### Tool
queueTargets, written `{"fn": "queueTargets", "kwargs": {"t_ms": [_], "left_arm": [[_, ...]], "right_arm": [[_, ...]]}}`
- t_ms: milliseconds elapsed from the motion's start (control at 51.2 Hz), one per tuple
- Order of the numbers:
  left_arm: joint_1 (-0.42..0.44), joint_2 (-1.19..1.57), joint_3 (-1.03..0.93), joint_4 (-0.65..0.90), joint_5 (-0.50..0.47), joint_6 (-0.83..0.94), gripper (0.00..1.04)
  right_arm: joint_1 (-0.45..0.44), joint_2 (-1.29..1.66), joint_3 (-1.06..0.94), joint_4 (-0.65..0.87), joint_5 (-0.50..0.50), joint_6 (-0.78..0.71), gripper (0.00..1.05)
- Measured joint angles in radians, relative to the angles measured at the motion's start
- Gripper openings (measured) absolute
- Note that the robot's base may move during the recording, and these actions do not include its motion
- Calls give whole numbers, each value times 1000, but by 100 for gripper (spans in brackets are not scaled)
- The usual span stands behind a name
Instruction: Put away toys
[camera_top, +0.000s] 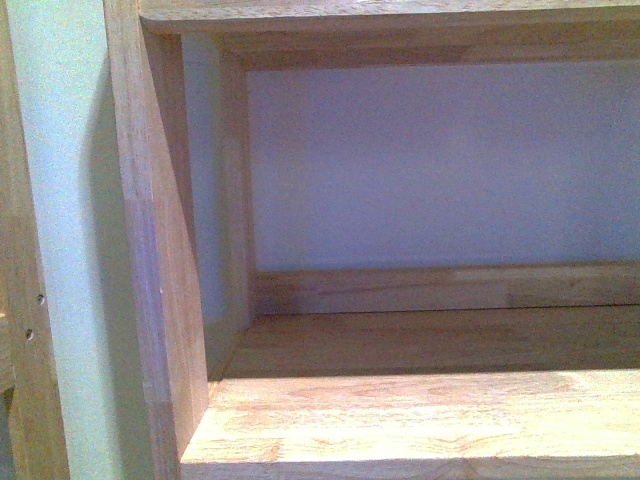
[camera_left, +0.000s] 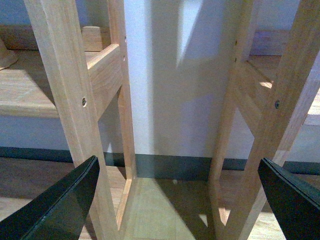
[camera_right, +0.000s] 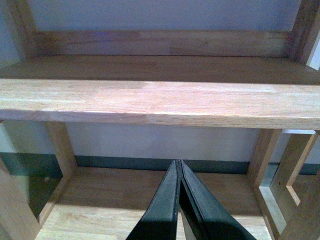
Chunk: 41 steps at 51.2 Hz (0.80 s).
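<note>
The orange-yellow plush toy is out of view in all three frames. My left gripper (camera_left: 177, 172) is open, its two black fingers (camera_left: 60, 205) wide apart with nothing between them, facing the gap between two wooden shelf units above the floor. My right gripper (camera_right: 178, 167) is shut and empty, its black fingertips pressed together, in front of a wooden shelf board (camera_right: 160, 102) and above the bottom shelf. Neither arm shows in the front view.
The front view shows a wooden shelf compartment (camera_top: 420, 415) with a pale back wall and an upright side post (camera_top: 150, 250). In the left wrist view, wooden uprights (camera_left: 62, 85) (camera_left: 280, 110) stand either side of a gap, with a dark skirting board (camera_left: 170, 165) behind.
</note>
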Motion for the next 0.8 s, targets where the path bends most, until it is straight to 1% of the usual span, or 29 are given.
{"fn": "queueTargets", "kwargs": {"t_ms": [234, 429, 527, 546, 605, 800], "left_arm": [[0, 0, 0, 0, 0, 0, 98], [0, 0, 0, 0, 0, 0, 98], [0, 0, 0, 0, 0, 0, 98], [0, 0, 0, 0, 0, 0, 98], [0, 0, 0, 0, 0, 0, 98], [0, 0, 0, 0, 0, 0, 98]], "right_arm": [[0, 0, 0, 0, 0, 0, 41], [0, 0, 0, 0, 0, 0, 81], [0, 0, 0, 0, 0, 0, 97], [0, 0, 0, 0, 0, 0, 99], [0, 0, 0, 0, 0, 0, 98], [0, 0, 0, 0, 0, 0, 98]]}}
